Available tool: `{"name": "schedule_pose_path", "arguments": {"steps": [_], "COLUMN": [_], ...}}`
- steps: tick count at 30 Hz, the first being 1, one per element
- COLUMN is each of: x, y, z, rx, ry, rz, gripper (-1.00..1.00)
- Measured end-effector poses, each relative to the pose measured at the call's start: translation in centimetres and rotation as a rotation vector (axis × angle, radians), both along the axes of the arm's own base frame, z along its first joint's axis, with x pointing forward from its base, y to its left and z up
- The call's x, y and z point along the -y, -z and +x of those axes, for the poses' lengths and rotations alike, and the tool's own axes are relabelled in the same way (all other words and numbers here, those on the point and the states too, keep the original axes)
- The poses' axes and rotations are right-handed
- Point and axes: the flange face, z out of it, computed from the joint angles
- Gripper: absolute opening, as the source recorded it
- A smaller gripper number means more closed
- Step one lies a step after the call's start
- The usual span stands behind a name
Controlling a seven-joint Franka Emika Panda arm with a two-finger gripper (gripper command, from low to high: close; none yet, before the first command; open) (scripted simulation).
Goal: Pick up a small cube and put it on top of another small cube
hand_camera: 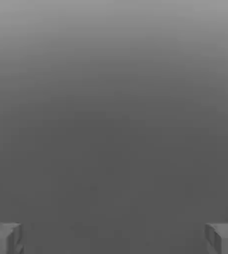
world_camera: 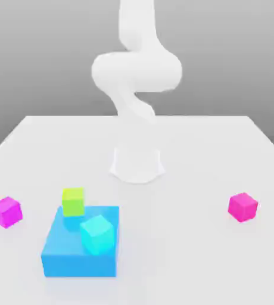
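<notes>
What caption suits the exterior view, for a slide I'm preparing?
Lime-green cube and cyan cube on a blue block, magenta cube and pink cube to either side.

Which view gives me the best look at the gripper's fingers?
The hand view: both fingertips stand wide apart there, nothing between them. The exterior view shows the white arm, but I can't make out the fingers in it.

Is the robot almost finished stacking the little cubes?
Not yet; nothing looks stacked. The magenta cube and the pink cube sit far apart on the table. The end effector is open and empty. Picking one up and putting it on the other are both left.
</notes>
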Motion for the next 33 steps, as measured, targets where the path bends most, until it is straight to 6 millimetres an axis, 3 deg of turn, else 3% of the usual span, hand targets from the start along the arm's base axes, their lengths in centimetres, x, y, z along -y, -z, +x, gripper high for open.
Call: {"name": "schedule_pose_path", "arguments": {"steps": [4, 9, 14, 19, 22, 24, 26, 33], "x": [-7.0, -14.0, -19.3, -22.8, -24.6, -25.8, -25.0, -25.3], "y": [9.6, 21.4, 32.3, 41.3, 45.4, 46.4, 47.0, 49.4], "z": [3.0, 2.8, -1.4, -8.5, -14.5, -17.0, -15.6, -15.4], "rx": [-0.133, -0.288, -0.442, -0.594, -0.684, -0.702, -0.708, -0.707], "ry": [-0.055, -0.128, -0.211, -0.301, -0.381, -0.435, -0.386, -0.38], "rz": [-0.047, -0.091, -0.122, -0.137, -0.147, -0.157, -0.132, -0.118], "gripper": [0.0, 0.0, 0.0, 0.0, 0.0, 0.0, 0.0, 0.0]}}
